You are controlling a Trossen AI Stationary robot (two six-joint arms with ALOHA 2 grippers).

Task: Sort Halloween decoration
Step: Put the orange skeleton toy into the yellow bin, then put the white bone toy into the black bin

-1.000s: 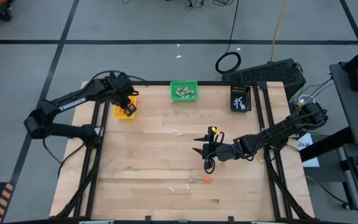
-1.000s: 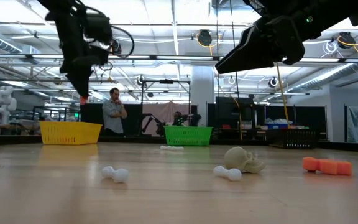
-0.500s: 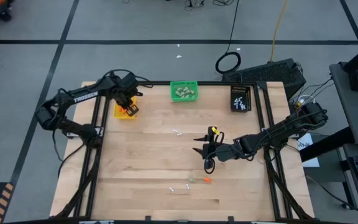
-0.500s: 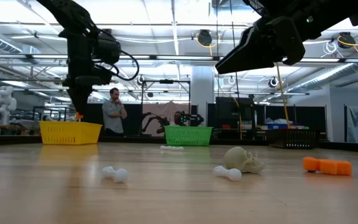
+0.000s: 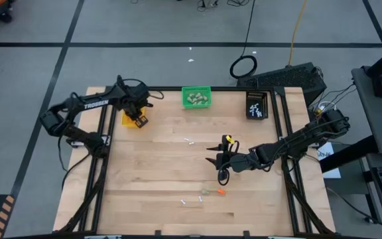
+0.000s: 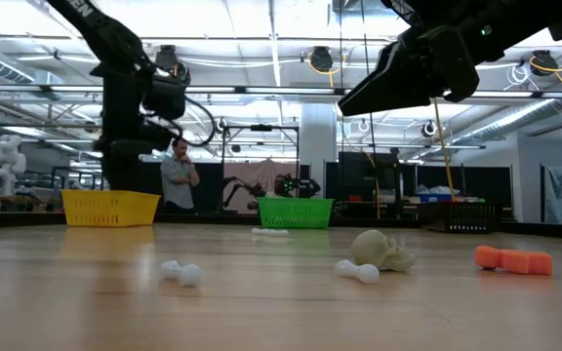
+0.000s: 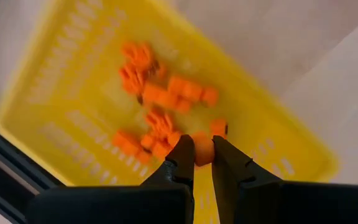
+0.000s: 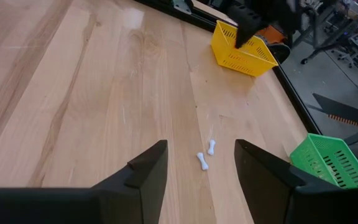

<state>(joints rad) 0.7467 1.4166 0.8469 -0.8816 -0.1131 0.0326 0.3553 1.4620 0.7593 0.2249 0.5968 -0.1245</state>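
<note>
overhead, table-level, two wrist close-ups

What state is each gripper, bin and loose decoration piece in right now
left gripper: shut on an orange piece, over the yellow bin
right gripper: open, empty, above the table
yellow bin: holds orange pieces
green bin: holds beige lumps
black bin: holds white sticks
skull: loose on the table
white bones: loose on the table

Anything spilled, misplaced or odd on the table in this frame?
Nothing looks damaged. Loose pieces lie unsorted on the wood: a skull, white bones and an orange bit. The left claw holds an orange piece over the yellow bin. The right claw hovers open.
</note>
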